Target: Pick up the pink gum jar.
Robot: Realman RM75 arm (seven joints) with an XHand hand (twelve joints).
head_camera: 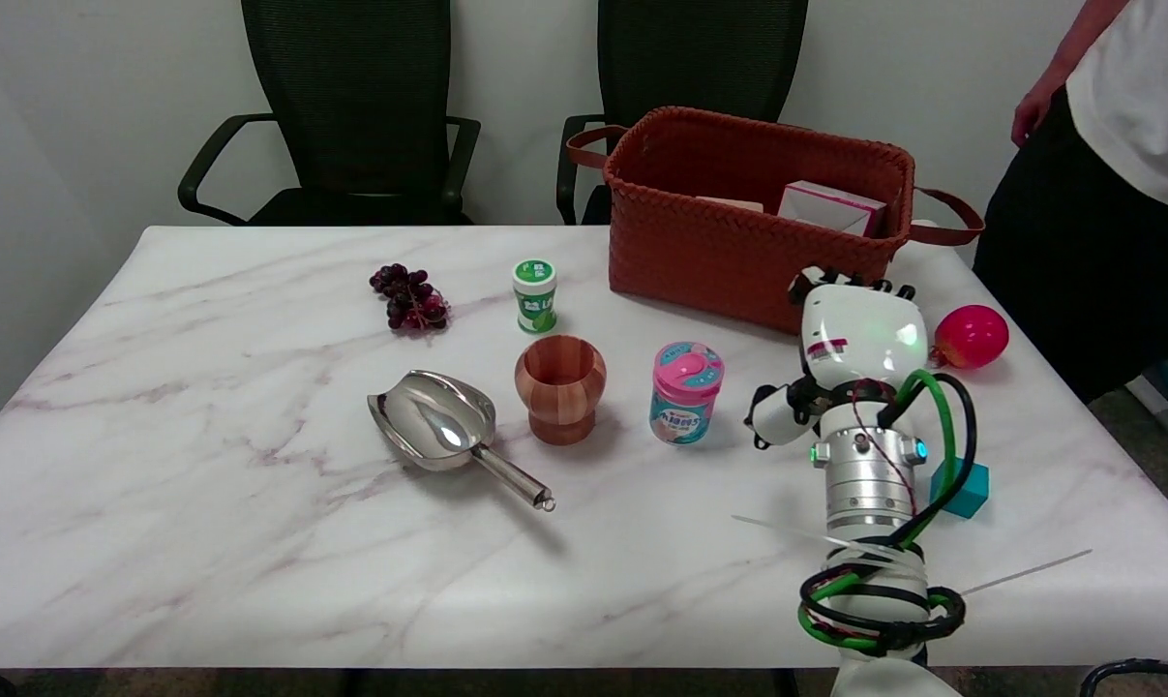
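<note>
The pink gum jar (686, 392) stands upright on the marble table (206, 542), its long axis vertical, pink lid uppermost, slightly right of the table's centre. The right hand (850, 353) sits at roughly three o'clock from the jar, near it but apart, with a clear strip of tabletop between them. Seen from behind, the hand holds nothing; the thumb juts toward the jar at nine o'clock and the fingertips (840, 281) point away toward the basket, spread rather than clenched, so I judge it released and ready to receive. The left hand is not visible, so the right is the only candidate for the reach.

Clearances around the jar:
- At nine o'clock, the wooden cup (560, 387) stands just beside the jar, not touching. This is the tightest margin; fingers wrapping the far side of the jar could nudge it.
- At one o'clock, the woven basket (738, 252) stands behind, near the hand's fingertips.
- At six o'clock, open table to the near edge.
- The metal scoop (438, 426), green jar (534, 294) and grapes (409, 297) lie well clear on the left.
- The pink ball (971, 336) and teal block (966, 489) lie on the hand's far side, outside the path.

Judgement: the coming move is a short sideways travel toward nine o'clock, closing on the jar's body below the lid.
</note>
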